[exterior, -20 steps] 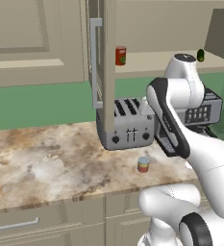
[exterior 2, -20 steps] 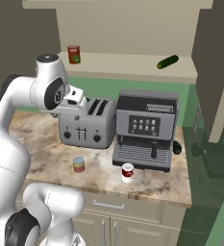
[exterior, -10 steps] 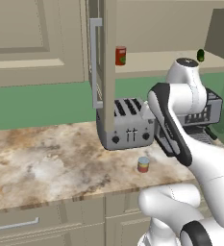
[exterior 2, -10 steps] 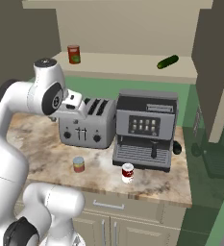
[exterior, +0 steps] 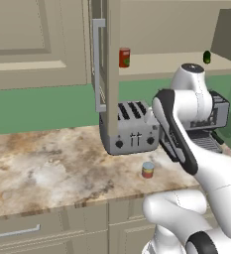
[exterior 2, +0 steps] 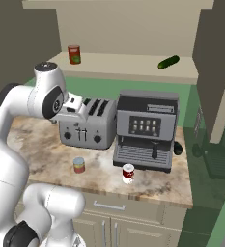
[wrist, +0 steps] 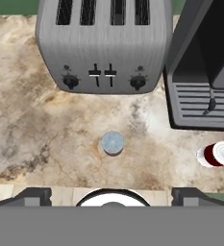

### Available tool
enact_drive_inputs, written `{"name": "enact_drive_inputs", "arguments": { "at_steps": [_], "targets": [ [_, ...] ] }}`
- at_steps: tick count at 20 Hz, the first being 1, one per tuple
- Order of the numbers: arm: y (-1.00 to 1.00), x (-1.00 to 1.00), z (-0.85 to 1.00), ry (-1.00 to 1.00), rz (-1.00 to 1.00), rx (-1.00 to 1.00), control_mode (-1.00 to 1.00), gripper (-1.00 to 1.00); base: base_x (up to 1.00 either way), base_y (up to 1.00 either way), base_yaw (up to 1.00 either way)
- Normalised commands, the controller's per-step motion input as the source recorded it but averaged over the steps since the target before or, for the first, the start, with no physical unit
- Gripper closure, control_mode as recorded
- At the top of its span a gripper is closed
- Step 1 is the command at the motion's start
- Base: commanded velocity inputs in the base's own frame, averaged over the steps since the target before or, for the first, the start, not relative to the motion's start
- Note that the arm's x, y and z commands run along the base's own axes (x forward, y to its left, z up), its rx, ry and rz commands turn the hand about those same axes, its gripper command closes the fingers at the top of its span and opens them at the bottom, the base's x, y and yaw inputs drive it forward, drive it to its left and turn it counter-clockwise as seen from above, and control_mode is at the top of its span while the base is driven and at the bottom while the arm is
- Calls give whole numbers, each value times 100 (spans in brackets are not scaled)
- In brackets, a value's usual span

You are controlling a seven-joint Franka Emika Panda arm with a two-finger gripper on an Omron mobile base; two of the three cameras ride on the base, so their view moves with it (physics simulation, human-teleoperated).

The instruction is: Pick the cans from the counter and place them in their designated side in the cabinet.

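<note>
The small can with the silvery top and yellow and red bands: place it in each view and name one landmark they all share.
Left base view: the small can with the silvery top stands on the counter, lower centre, in front of the grey four-slot toaster.
Right base view: left of centre, before the toaster.
Hand view: centre, seen top-down.
Shared landmark: the toaster.

Two short cans stand near the marbled stone worktop's front edge: yellow-and-red banded can, dark-red-and-white can.

Glossy white arm of rounded segments, dark grey joint rings, dark end effector tips
</note>
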Motion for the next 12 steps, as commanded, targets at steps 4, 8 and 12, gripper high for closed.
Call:
{"name": "enact_drive_inputs", "arguments": {
  "at_steps": [4, 8, 12],
  "targets": [
    [0, -3, -6, -7, 0, 0, -100, -100, 0, 0, 0],
    [0, -4, -7, -5, 0, 0, -100, -100, 0, 0, 0],
    [0, -2, -8, 0, 0, 0, -100, -100, 0, 0, 0]
  ]
}}
